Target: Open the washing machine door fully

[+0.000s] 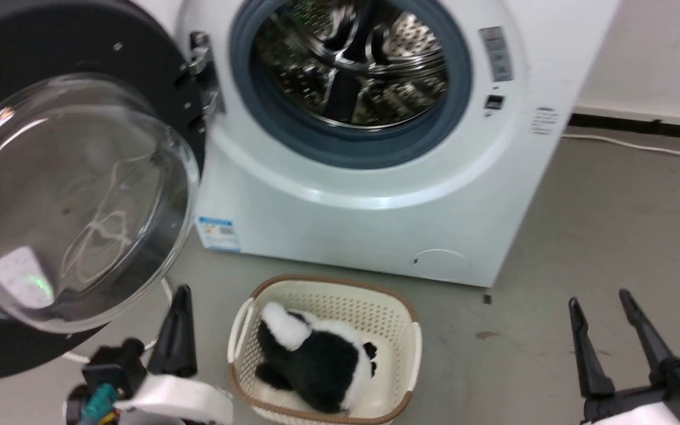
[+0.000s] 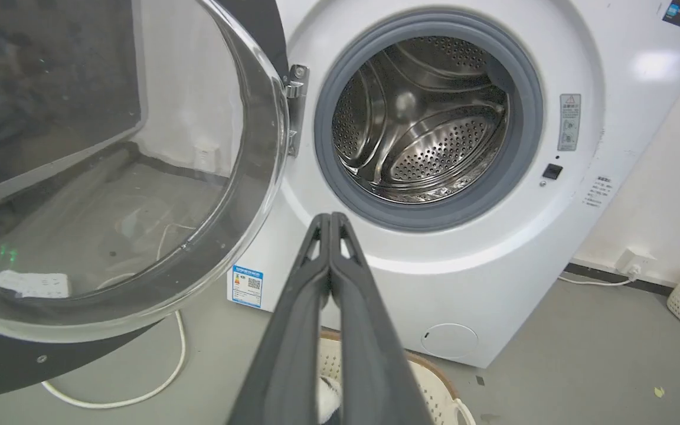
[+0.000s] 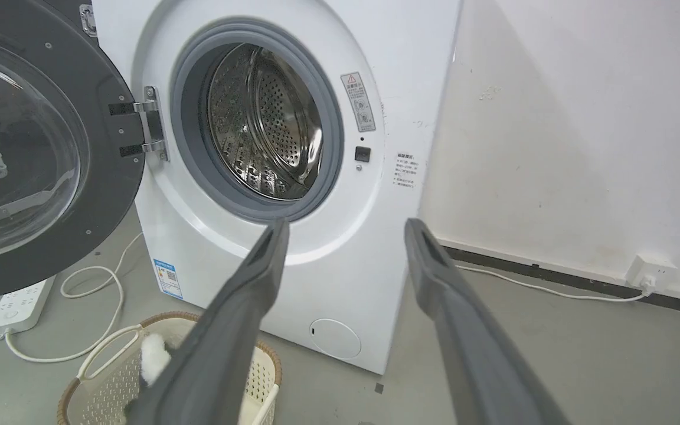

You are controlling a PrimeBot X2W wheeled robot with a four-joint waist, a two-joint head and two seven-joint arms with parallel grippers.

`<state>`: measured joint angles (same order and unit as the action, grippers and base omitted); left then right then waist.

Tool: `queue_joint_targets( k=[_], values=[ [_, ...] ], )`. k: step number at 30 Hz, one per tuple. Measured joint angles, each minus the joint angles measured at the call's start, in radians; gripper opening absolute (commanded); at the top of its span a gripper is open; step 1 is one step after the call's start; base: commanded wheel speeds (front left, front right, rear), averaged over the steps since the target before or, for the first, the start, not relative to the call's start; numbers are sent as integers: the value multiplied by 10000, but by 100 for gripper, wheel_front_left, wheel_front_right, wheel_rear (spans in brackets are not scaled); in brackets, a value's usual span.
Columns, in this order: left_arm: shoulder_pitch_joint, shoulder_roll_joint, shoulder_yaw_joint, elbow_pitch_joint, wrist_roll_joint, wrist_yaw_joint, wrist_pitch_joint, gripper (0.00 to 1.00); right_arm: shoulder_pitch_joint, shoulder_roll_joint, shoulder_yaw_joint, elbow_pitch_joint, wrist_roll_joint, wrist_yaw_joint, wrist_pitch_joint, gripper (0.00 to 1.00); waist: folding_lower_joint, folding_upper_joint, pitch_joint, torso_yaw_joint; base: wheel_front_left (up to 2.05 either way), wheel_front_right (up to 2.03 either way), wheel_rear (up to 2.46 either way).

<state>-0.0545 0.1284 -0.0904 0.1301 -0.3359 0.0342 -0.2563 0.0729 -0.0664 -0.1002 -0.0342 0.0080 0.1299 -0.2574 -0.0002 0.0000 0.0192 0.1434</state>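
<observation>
Here, the large round washing machine door (image 1: pixel 74 195), with a wide glossy black rim and a bulging clear glass bowl, stood swung wide on its metal hinge (image 1: pixel 201 77) at the left of the white front-loading washing machine (image 1: pixel 375 224). Before the machine, the left gripper (image 2: pixel 330 221) was pressed closed on nothing, and the right gripper (image 3: pixel 345 230) was spread apart, empty.

Cream laundry basket (image 1: pixel 352 307) with brown rim on the grey floor (image 1: pixel 611 236), black-and-white plush toy (image 1: pixel 316 360) inside. White power strip (image 3: pixel 18 307) and looped white cable (image 2: pixel 182 345) nearby. Wall socket (image 3: pixel 650 270) above the skirting.
</observation>
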Motion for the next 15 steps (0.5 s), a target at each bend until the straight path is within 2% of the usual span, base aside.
queue_joint_targets(
  k=[4, 5, 6, 7, 15],
  values=[
    [362, -270, -86, 0, 199, -10, 0, 0, 192, 46, 82, 42, 0, 0, 0, 100, 0, 0, -208, -374, 0, 0, 0],
    [431, -307, -113, 2, 268, -8, 0, 42, 244, 52, 84, 67, 0, 0, 0, 100, 0, 0, -245, -454, 0, 0, 0],
    [500, -345, -132, 0, 330, -8, 0, 91, 274, 56, 88, 92, 0, 0, 2, 100, 0, 0, -271, -524, 0, 0, 0],
    [564, -397, -142, 4, 416, -6, 0, 100, 286, 58, 100, 115, 0, 0, 2, 100, 0, 0, -288, -581, 0, 0, 0],
    [851, -552, -236, 144, 945, -19, 0, 100, 419, 88, 161, 393, 17, 0, 2, 100, 1, 0, -316, -764, 0, 0, 0]
  ],
)
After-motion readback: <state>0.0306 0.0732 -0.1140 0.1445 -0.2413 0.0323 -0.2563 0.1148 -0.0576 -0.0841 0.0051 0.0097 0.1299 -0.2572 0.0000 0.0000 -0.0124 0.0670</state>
